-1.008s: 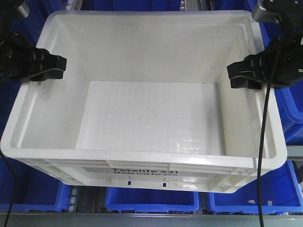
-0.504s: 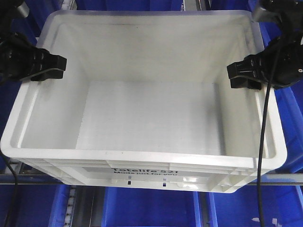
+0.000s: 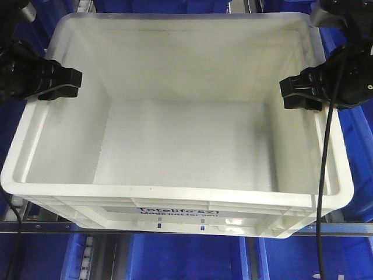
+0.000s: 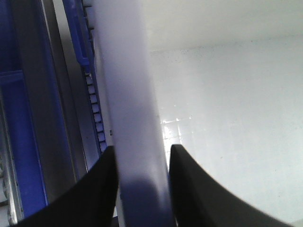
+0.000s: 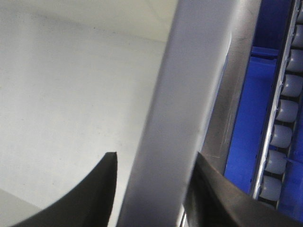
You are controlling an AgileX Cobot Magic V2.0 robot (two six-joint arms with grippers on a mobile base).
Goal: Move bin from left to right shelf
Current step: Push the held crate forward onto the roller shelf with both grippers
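The large white bin (image 3: 180,140) with black "Totelife 521" print on its near wall fills the front view, empty inside, held in front of the shelving. My left gripper (image 3: 61,83) is shut on the bin's left rim, one black finger on each side of it. The left wrist view shows that rim (image 4: 128,94) between the two fingers. My right gripper (image 3: 298,93) is shut on the right rim in the same way. The right wrist view shows that rim (image 5: 184,104) clamped between its fingers.
Blue plastic bins (image 3: 186,254) sit on the shelf below and beside the white bin (image 3: 358,134). A grey metal shelf rail (image 3: 46,228) runs across under the bin's near edge. Roller tracks (image 5: 279,127) show beside the right rim.
The shelf rail and blue bins behind have shifted downward in the front view while the bin and both grippers keep their place in frame. Both grips are unchanged.
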